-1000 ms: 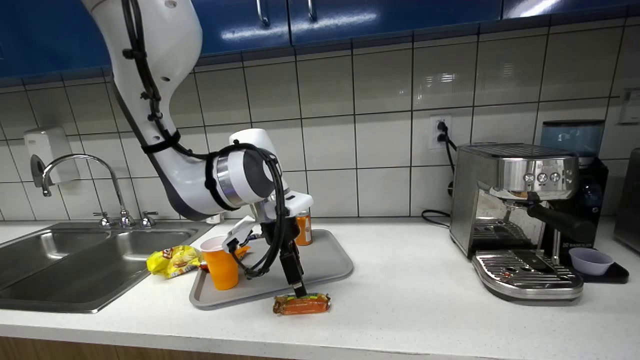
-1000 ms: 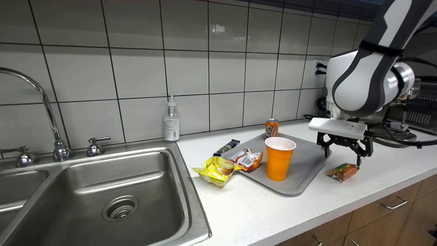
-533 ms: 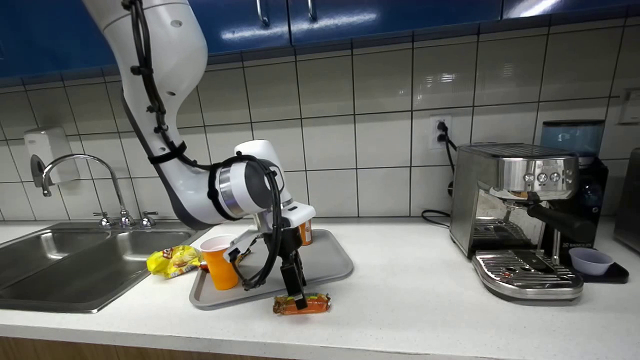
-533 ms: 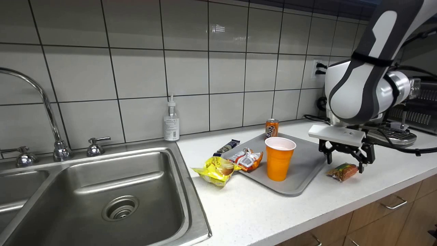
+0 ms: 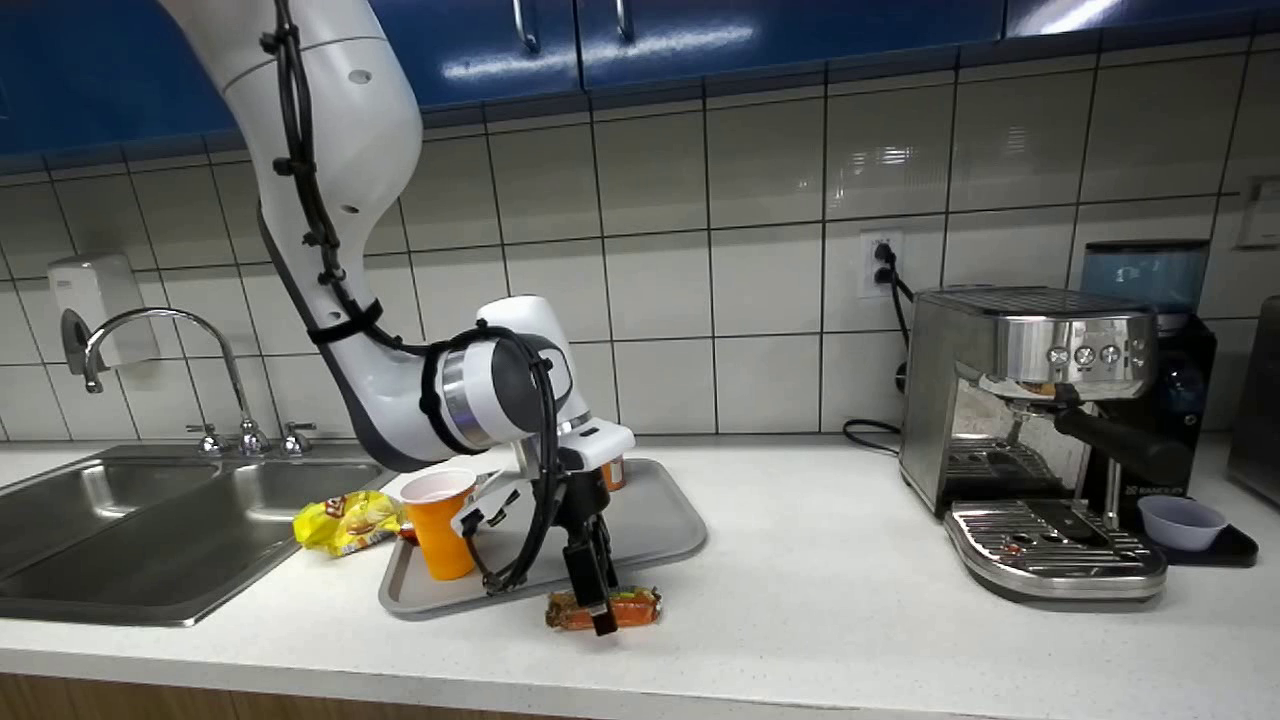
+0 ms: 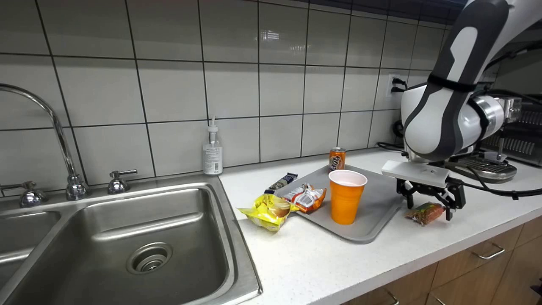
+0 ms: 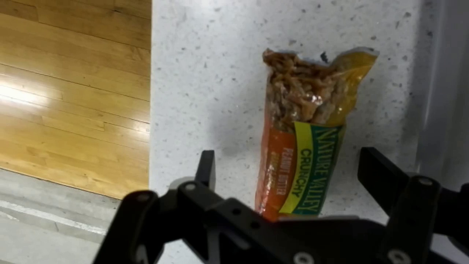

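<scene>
A Nature Valley granola bar (image 7: 302, 165) in an orange, yellow and green wrapper lies on the counter. It shows in both exterior views (image 5: 638, 606) (image 6: 428, 212). My gripper (image 7: 288, 156) is open and low over the bar, with a finger (image 7: 206, 170) on one side and a finger (image 7: 379, 176) on the other. In the wrist view a gap shows between the bar and each finger. The bar's lower end is hidden behind the gripper body. In an exterior view the near fingertip (image 5: 605, 622) stands in front of the bar.
A grey tray (image 6: 383, 203) lies beside the bar, with an orange cup (image 6: 346, 199), a Fanta can (image 6: 337, 160) and an orange-white packet (image 6: 307, 197). A yellow packet (image 6: 271, 212) and dark wrapper (image 6: 281, 183) lie by the sink (image 6: 237, 237). A coffee machine (image 5: 1030, 400) stands farther along.
My gripper has come down over the bar; its near fingertip has dropped from above the bar to its front side. The fingers stay open. The bar and the tray have not moved.
</scene>
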Robot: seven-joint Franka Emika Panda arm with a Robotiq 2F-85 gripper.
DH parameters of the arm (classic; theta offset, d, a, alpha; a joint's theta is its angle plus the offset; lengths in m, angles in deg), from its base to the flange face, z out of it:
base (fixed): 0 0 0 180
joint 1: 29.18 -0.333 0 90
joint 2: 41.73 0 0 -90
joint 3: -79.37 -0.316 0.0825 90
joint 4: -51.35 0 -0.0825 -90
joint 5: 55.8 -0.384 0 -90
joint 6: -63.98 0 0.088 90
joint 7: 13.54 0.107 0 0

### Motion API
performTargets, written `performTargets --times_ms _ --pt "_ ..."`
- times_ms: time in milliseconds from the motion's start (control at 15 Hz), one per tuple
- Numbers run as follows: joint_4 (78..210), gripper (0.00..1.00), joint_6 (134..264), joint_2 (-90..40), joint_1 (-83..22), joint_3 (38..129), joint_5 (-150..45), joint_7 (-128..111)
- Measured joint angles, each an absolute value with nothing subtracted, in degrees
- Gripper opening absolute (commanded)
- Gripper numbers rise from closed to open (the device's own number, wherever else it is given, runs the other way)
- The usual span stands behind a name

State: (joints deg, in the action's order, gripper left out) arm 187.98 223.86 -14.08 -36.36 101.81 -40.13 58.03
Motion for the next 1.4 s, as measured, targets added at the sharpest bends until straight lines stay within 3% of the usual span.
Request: performTargets --times_ms 467,1400 --pt "187.2 0.18 223.9 -13.7 -38.0 103.5 -40.9 58.3" --pt "189.2 0.16 223.9 -15.2 -45.4 113.3 -39.2 64.0"
